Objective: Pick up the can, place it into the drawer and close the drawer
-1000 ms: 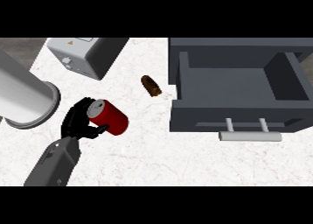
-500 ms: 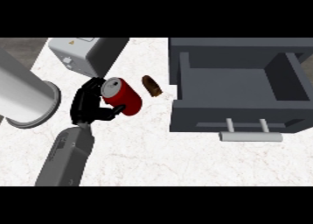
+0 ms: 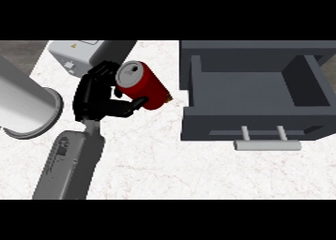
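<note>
The red can (image 3: 144,84) is lifted off the counter and tilted, its silver top turned up and to the left. My left hand (image 3: 95,96) is shut on it from the left, fingers over the far side and thumb under the near side. The can hangs just left of the open dark grey drawer (image 3: 257,89), close to its left wall. The drawer's inside shows nothing in it, and its pale handle (image 3: 266,144) faces the near side. My right hand is not in view.
A big pale grey cylinder (image 3: 18,105) lies at the left edge beside my forearm. A white box (image 3: 77,54) stands at the back left. A small brown object (image 3: 170,99) peeks out behind the can. White marbled counter (image 3: 198,173) stretches along the front.
My left hand has carried the can up and to the right, toward the drawer's left wall. The can now covers most of the small brown object. The drawer has not moved.
</note>
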Controlling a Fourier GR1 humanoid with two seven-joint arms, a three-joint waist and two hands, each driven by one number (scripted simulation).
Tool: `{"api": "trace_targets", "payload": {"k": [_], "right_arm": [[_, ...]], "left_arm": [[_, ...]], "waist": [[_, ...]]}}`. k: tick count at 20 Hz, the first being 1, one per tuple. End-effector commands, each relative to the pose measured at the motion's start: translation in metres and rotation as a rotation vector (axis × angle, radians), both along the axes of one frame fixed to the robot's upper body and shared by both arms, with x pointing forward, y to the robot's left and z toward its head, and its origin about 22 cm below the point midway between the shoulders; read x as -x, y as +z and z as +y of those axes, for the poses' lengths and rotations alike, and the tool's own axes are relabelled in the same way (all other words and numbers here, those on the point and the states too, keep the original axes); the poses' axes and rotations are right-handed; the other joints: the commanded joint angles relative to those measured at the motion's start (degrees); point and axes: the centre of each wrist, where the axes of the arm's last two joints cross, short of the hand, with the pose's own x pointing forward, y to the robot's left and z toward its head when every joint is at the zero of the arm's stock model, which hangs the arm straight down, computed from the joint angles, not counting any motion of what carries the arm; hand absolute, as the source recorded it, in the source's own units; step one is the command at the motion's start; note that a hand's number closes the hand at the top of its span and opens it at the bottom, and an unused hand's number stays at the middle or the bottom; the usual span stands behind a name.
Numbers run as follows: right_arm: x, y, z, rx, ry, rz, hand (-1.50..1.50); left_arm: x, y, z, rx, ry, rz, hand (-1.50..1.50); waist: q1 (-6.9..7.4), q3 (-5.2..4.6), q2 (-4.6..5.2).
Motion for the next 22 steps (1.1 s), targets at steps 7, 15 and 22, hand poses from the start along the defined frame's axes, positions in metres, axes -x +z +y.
{"api": "trace_targets", "payload": {"k": [7,15,22], "right_arm": [[-0.004,-0.008,-0.002,-0.003,0.024,-0.002,-1.50],[-0.006,0.007,0.004,-0.016,0.032,-0.007,-1.50],[-0.014,0.008,-0.009,-0.017,0.019,-0.031,-1.50]], "left_arm": [[-0.023,0.088,-0.041,-0.044,0.006,-0.038,1.50],[-0.039,0.107,-0.097,-0.049,-0.009,-0.037,1.50],[-0.052,0.119,-0.129,-0.076,-0.006,-0.049,1.50]], "waist": [[-0.54,0.00,0.25],[-1.25,-0.02,0.38],[-1.66,-0.01,0.43]]}}
